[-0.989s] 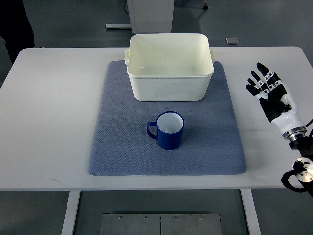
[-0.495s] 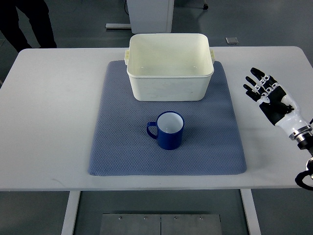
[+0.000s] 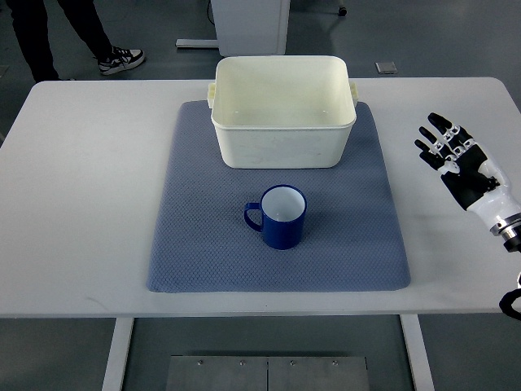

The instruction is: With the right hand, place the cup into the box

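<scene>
No brand, label or legible writing appears on any item in view.

The right hand enters from the right edge and is positioned over the bare right part of the white counter, clear of the mat. Its palm is black, the wrist section white. The fingers are extended and spread, pointing toward the far left; the hand holds nothing and is well apart from the cup.

The cup is blue with a white interior. It stands upright on the blue-grey mat, near the mat's centre, with its handle pointing left. The box, cream-white and open-topped, sits on the far part of the same mat, directly beyond the cup and not touching it. The box interior holds nothing visible.

Beyond the far counter edge, a person's dark trouser legs and a black-and-white shoe show at the upper left. A white cabinet base stands on the grey floor behind the box.
</scene>
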### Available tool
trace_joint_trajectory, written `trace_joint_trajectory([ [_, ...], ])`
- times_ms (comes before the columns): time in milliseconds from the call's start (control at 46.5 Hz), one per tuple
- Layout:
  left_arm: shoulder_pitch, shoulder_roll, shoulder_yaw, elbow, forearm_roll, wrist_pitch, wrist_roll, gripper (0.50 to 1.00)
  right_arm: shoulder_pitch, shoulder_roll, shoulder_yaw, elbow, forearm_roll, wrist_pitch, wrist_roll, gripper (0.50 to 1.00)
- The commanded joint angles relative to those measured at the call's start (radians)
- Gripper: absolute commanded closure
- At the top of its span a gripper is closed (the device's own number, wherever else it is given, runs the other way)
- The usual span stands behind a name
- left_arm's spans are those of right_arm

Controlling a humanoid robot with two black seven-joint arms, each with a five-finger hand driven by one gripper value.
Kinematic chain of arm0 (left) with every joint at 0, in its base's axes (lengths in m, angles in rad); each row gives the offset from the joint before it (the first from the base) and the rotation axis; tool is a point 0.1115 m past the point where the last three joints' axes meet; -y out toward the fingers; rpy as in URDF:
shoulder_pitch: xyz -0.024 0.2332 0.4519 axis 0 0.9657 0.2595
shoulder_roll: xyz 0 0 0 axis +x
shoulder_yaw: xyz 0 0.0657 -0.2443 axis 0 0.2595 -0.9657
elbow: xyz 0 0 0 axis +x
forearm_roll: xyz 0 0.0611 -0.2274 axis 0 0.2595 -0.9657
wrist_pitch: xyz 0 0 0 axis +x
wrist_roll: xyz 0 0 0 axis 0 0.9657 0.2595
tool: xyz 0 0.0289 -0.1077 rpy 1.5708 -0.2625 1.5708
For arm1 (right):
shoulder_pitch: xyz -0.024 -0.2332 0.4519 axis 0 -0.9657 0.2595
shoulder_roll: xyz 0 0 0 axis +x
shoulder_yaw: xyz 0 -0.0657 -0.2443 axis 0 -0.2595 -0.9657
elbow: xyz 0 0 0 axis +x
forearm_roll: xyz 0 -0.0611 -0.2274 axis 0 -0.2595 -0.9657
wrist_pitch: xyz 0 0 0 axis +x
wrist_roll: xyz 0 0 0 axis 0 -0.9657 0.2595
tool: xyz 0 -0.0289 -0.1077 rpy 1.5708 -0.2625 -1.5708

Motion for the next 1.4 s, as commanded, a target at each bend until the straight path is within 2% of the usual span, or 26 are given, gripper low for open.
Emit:
trace_joint_trajectory([
  [0, 0.000, 0.000, 0.000, 0.000, 0.000, 0.000, 0.000, 0.500, -0.014, -0.026, -0.001, 0.009, 0.000, 0.066, 0.027, 0.500],
  [129, 0.000, 0.000, 0.000, -0.001, 0.000, 0.000, 0.000, 0.500, -0.027, -0.055, -0.002, 0.015, -0.005, 0.160, 0.058, 0.500],
  [323, 0.000, 0.000, 0.000, 0.000, 0.000, 0.000, 0.000, 0.500, -0.038, -0.080, -0.010, 0.044, -0.029, 0.218, 0.073, 0.500],
  [731, 0.000, 0.000, 0.000, 0.000, 0.000, 0.000, 0.000, 0.500, -0.034, -0.051, -0.084, 0.086, -0.172, 0.211, 0.075, 0.500],
  [882, 0.000, 0.000, 0.000, 0.000, 0.000, 0.000, 0.000, 0.500, -0.020, -0.029, -0.120, 0.086, -0.210, 0.157, 0.075, 0.500],
  [1161, 0.000, 0.000, 0.000, 0.000, 0.000, 0.000, 0.000, 0.500, 0.077, 0.026, -0.284, 0.086, -0.220, -0.024, 0.088, 0.500],
  [1376, 0.000, 0.000, 0.000, 0.000, 0.000, 0.000, 0.000, 0.500, 0.114, 0.069, -0.355, 0.086, -0.220, -0.096, 0.093, 0.500],
])
